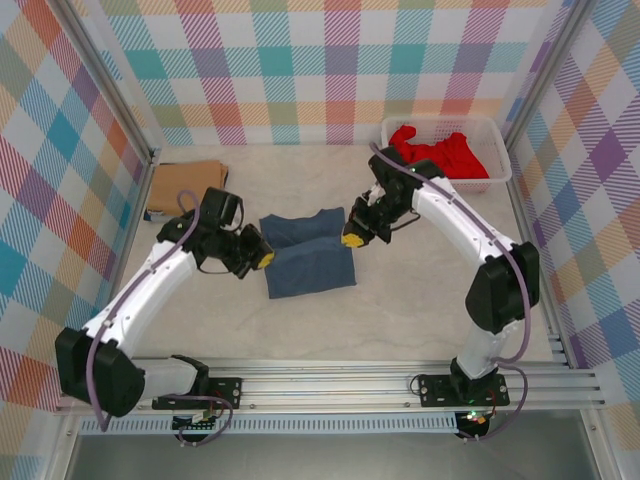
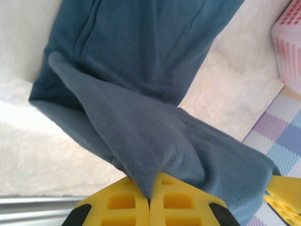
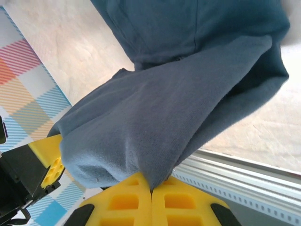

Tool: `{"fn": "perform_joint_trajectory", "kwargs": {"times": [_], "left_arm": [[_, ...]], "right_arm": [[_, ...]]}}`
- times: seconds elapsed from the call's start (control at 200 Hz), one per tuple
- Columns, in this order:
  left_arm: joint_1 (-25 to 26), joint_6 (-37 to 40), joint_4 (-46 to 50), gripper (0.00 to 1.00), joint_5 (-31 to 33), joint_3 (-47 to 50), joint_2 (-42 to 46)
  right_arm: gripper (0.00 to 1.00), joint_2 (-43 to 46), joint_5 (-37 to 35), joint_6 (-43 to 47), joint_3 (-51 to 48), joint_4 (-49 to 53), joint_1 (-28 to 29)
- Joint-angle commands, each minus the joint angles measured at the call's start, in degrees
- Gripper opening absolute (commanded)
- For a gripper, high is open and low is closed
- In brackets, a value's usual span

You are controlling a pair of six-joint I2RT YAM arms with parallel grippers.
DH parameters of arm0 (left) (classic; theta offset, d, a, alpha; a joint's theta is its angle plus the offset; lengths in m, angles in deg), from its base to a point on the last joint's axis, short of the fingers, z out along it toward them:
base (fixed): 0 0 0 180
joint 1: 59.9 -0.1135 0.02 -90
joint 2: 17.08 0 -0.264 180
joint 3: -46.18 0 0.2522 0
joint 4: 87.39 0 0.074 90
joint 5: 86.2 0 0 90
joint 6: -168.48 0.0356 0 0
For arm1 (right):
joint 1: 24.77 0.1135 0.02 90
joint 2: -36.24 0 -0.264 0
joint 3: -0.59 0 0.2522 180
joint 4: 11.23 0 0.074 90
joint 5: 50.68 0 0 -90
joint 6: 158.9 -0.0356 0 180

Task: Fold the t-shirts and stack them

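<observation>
While gripping from opposite sides, both clamped on the one blue shirt [image 1: 308,262]. Left pincer [image 1: 262,258]: yellow fingers [image 2: 122,202] pressed together on a raised ridge of blue cloth at the shirt's left edge. Seen from the left wrist [image 2: 149,190], cloth [image 2: 141,70] pulled up tent-like into the fingertips, the rest spread beyond them on the pale table [image 2: 42,141].

Right pincer [image 1: 352,238]: likewise pressed together, pinching a fold at the shirt's upper right edge. Seen from the right wrist [image 3: 151,186], cloth [image 3: 188,94] draped over and down from the yellow tips.

Between the two pincers and just nearer the arm bases, a raised flap of the shirt sloping up to the fingertips [image 1: 420,310].

Beyond the left pincer and off to its left, well apart: a tan shirt [image 1: 188,185], flat near the far corner. Beyond the right pincer and to its right, also apart: a red shirt [image 1: 440,152], heaped in a white basket [image 1: 497,140], with a corner of that basket [image 2: 289,42] at the upper right of the left wrist view.
</observation>
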Motion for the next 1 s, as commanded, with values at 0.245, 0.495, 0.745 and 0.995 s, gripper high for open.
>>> {"fn": "perform_joint_trajectory", "kwargs": {"times": [0.245, 0.495, 0.745, 0.995], "left_arm": [[-8.7, 3.9, -10.5, 0.02, -0.1, -13.9, -25.2], [-11.2, 11.4, -4.8, 0.51, 4.7, -27.6, -39.9], [-11.2, 15.0, -1.2, 0.54, 8.1, -20.0, -26.2], [-12.7, 12.0, -16.8, 0.44, -0.4, -3.9, -24.2]], "right_arm": [[0.02, -31.6, 3.7, -0.3, 35.1, 0.9, -3.8], [0.49, -46.8, -4.9, 3.4, 56.8, 9.2, -5.7], [0.53, -22.2, -14.2, 9.8, 24.8, -5.8, -5.2], [0.44, -17.5, -13.5, 14.1, 6.3, -18.9, -3.1]]}}
